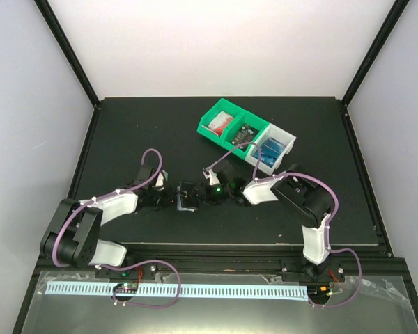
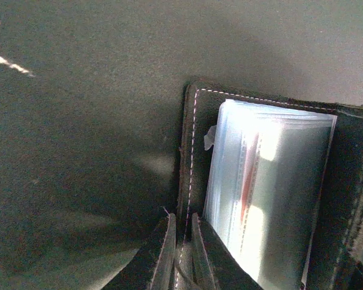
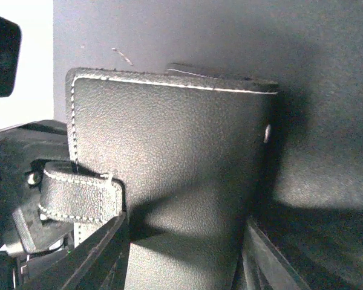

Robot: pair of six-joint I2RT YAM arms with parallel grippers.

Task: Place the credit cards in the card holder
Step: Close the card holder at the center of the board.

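Seen from above, a small black folding leather card holder (image 1: 186, 198) sits mid-frame on the black surface (image 1: 125, 132), between the left tool (image 1: 170, 197) and the right tool (image 1: 203, 193). To its upper right, a green plastic bin (image 1: 231, 106) and a white plastic bin (image 1: 285, 136) contain the flat plastic credit cards (image 1: 247, 132).

In the left wrist view, the left tool (image 2: 183, 263) at bottom centre is pressed together on the card holder's (image 2: 193, 151) stitched edge. Clear sleeves (image 2: 272, 181) fill the right side.

In the right wrist view, the right tool (image 3: 187, 260) is spread, with its fingers (image 3: 103, 254) on either side of the card holder (image 3: 169, 151). I cannot tell whether they squeeze it. The snap tab (image 3: 78, 199) lies at lower left.
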